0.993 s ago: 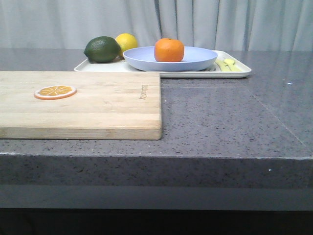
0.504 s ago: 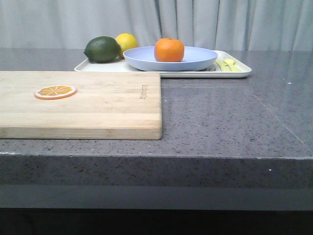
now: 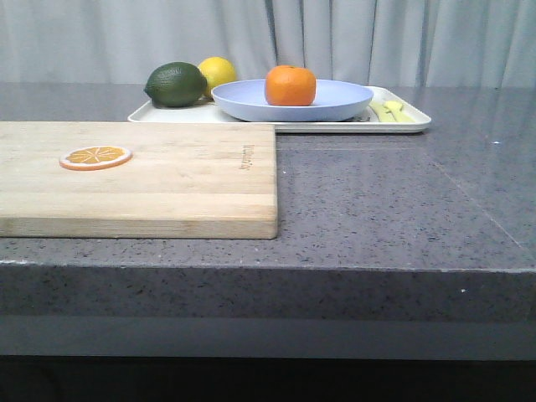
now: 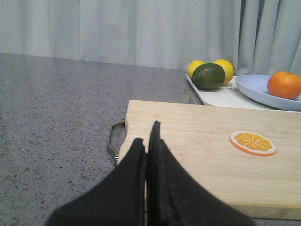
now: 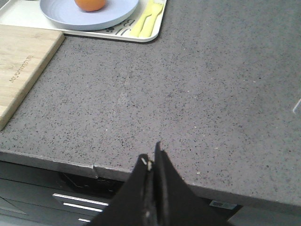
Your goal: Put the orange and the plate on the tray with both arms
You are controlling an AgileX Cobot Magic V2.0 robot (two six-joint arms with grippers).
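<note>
The orange (image 3: 290, 85) sits in the lavender-blue plate (image 3: 343, 102), which rests on the off-white tray (image 3: 414, 124) at the back of the counter. They also show in the left wrist view, orange (image 4: 284, 84), plate (image 4: 254, 87), tray (image 4: 216, 96), and in the right wrist view, orange (image 5: 90, 4), plate (image 5: 117, 12), tray (image 5: 153, 33). My left gripper (image 4: 146, 134) is shut and empty over the cutting board's near corner. My right gripper (image 5: 150, 154) is shut and empty above the counter's front edge. Neither gripper shows in the front view.
A wooden cutting board (image 3: 167, 180) with an orange slice (image 3: 95, 157) lies front left. A green avocado-like fruit (image 3: 175, 85) and a lemon (image 3: 218, 72) sit on the tray's left end, yellow cutlery (image 3: 391, 110) on its right end. Curtains hang behind.
</note>
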